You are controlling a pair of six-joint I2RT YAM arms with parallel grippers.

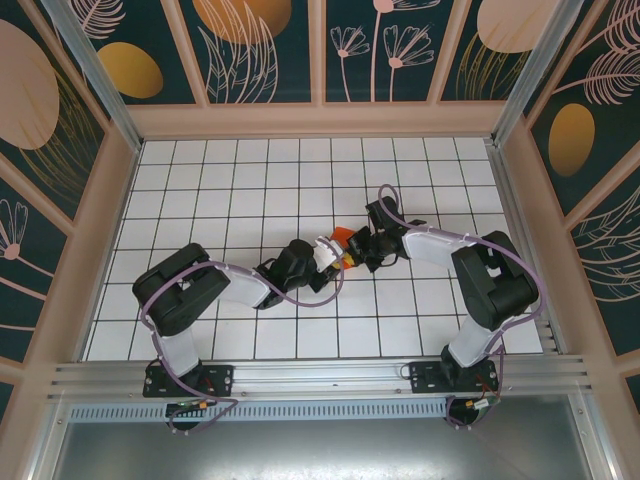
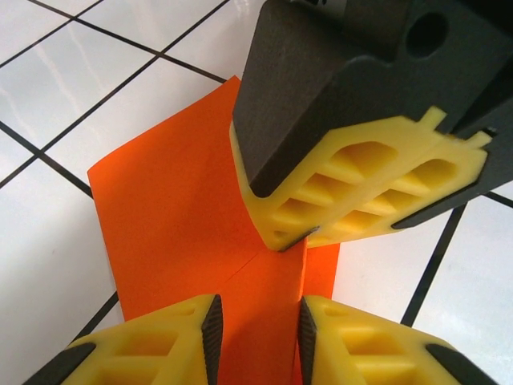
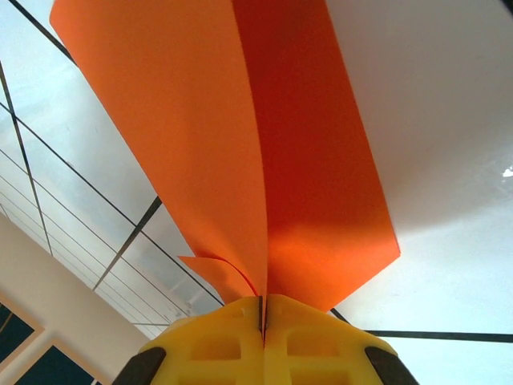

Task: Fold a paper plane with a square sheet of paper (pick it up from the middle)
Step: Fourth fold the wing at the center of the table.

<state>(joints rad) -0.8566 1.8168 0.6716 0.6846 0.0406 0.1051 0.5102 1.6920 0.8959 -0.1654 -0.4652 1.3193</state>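
1. Your left gripper [image 2: 260, 321] sits on the near side, with its jaws narrowly spread astride the orange paper sheet [image 2: 176, 216]. No pinch shows yet.
2. The sheet is at the middle of the desk [image 1: 200, 180], and its crease runs from those jaws toward the right gripper [image 3: 263, 309].
3. The right jaws are pressed together on that crease.
4. From above, both grippers hide most of the sheet, so you cannot count the folds.

Seen from above, too small to read for folds: orange paper [image 1: 342, 237], mostly buried under left gripper [image 1: 340, 256] and right gripper [image 1: 360, 246]. Through the left wrist, runs off the bottom edge between yellow fingers [image 2: 152, 345], themselves cropped; hides its upper right part behind the right gripper. Through the right wrist, leaves by the top edge.
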